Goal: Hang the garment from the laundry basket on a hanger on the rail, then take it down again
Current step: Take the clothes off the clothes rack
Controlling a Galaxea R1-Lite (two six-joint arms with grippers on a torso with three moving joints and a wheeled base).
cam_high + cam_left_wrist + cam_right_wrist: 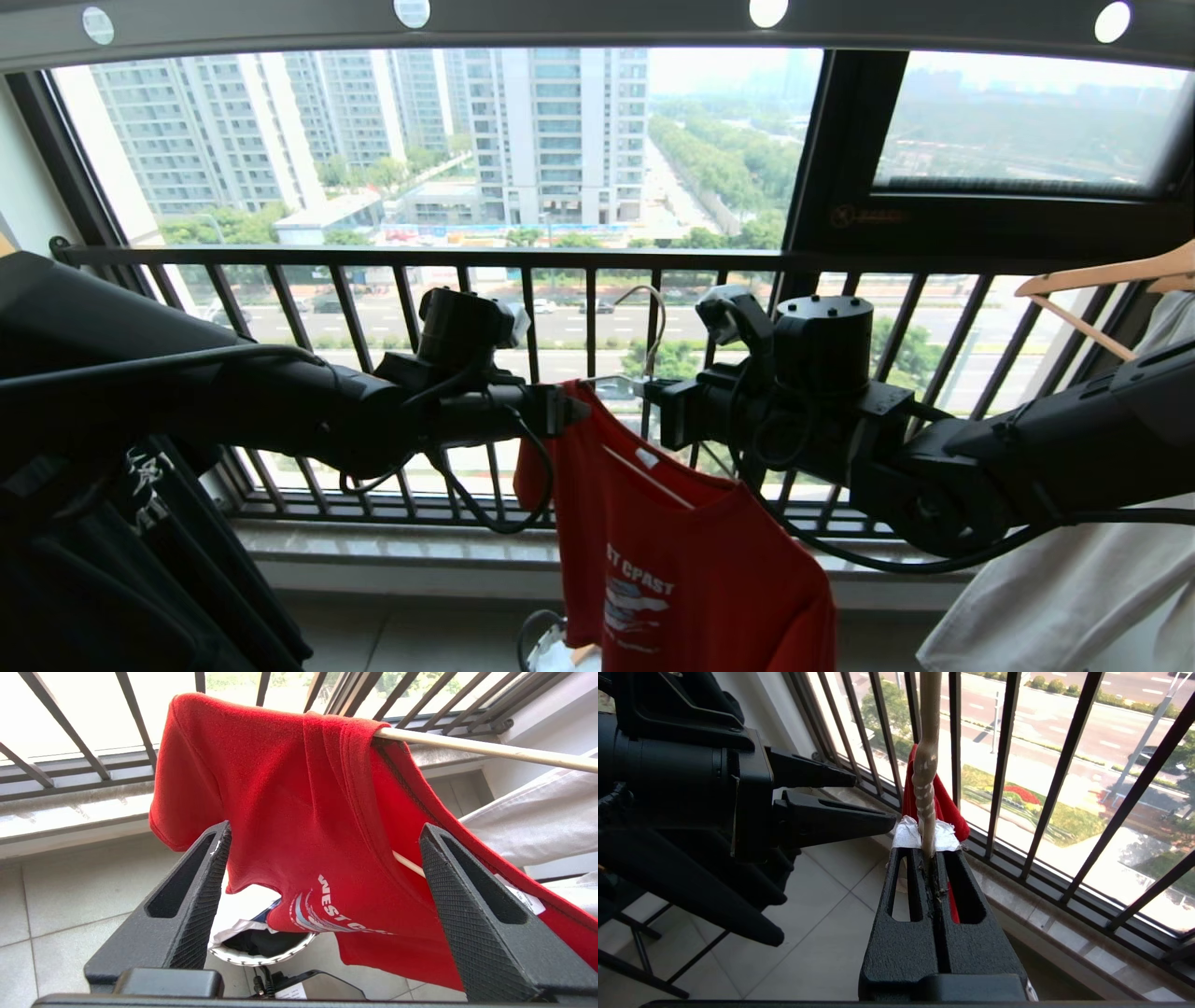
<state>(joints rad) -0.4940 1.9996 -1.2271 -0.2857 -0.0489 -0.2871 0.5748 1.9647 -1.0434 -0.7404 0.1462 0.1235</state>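
Two ribbed black left fingers (205, 896) apart beside red garment (280, 812); right fingers (934, 914) clamping hanger (924, 784).

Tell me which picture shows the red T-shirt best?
The left wrist view: the red T-shirt fills it, draped over the hanger, lettering visible, between the open left pincer. The head view shows its front partly behind the arms. The right wrist view shows only a red sliver.
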